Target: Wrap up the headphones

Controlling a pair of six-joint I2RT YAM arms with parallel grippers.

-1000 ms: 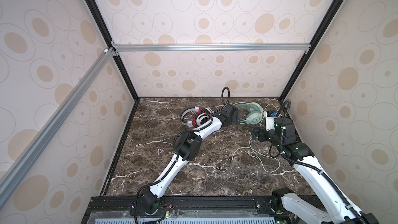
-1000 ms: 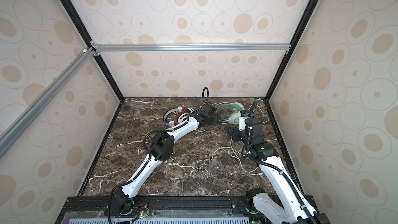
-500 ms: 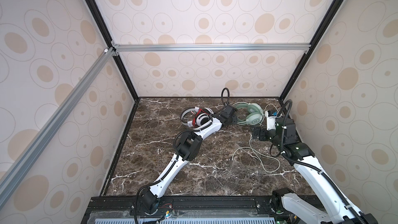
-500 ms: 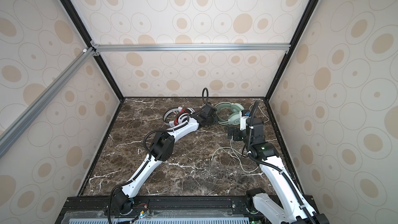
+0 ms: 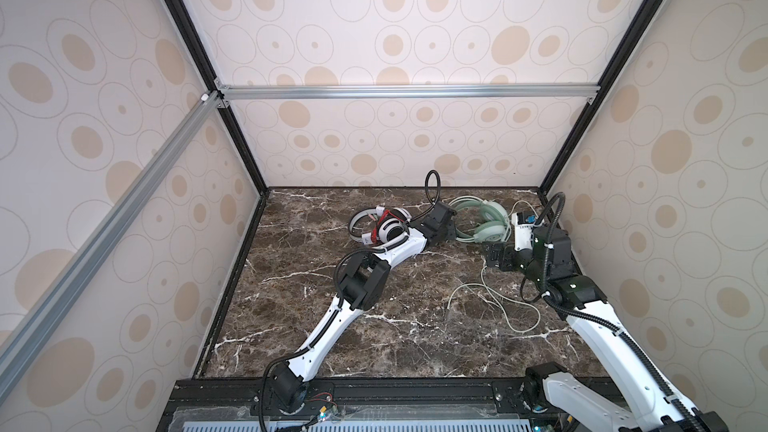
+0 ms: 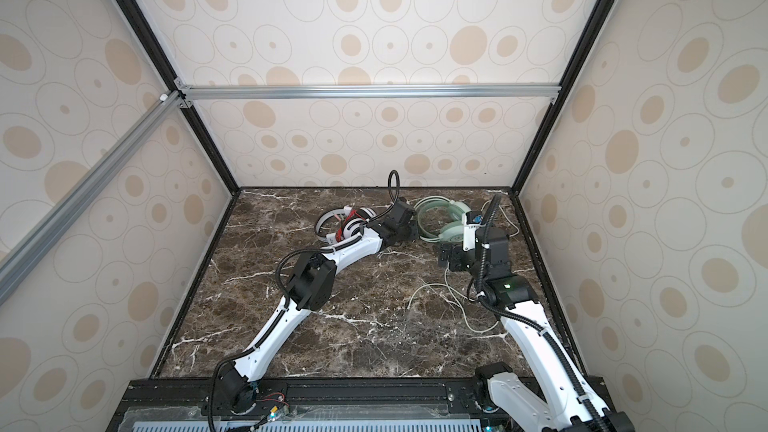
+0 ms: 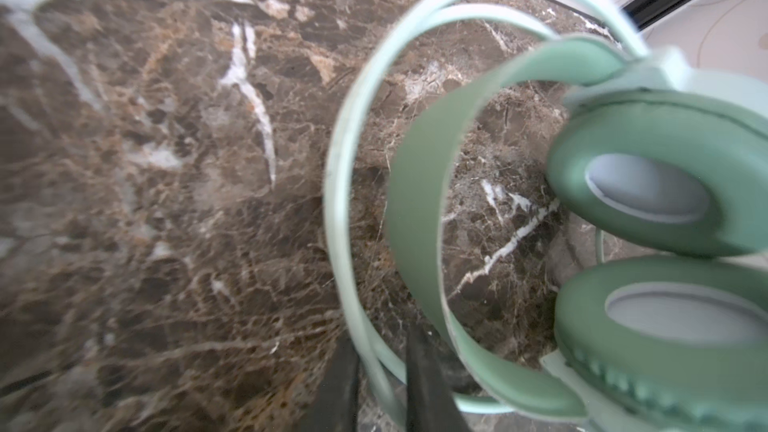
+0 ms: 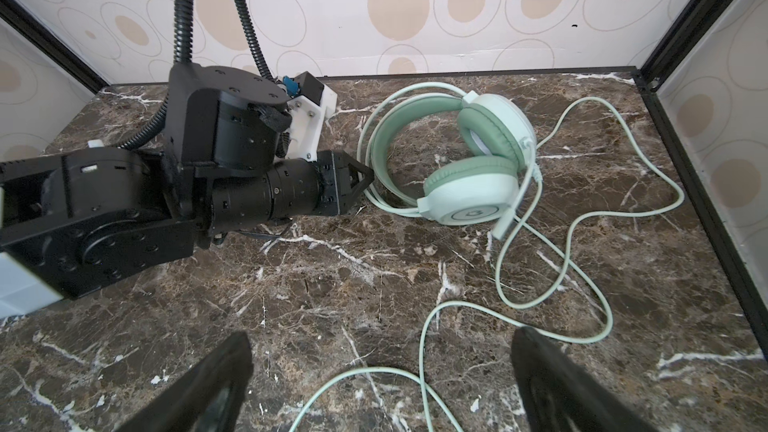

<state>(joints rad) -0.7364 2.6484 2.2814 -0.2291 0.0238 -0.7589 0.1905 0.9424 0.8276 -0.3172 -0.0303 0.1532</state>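
Bright, diffuse light, with faint soft shadows on the tabletop [image 5: 415, 334]. Left wrist view is blurry up close (the green headphones [image 7: 415, 184] smear); other views look sharp.

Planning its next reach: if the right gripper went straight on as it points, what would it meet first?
Probably the loose pale-green cord, lying just ahead between the open jaws of the right gripper; the mint-green headset sits farther on. Depth is unclear.

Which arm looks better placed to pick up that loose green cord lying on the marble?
Likely right. The right end effector, open, hangs over the cord, while the left end effector is occupied, gripping the band of the mint-green headset.
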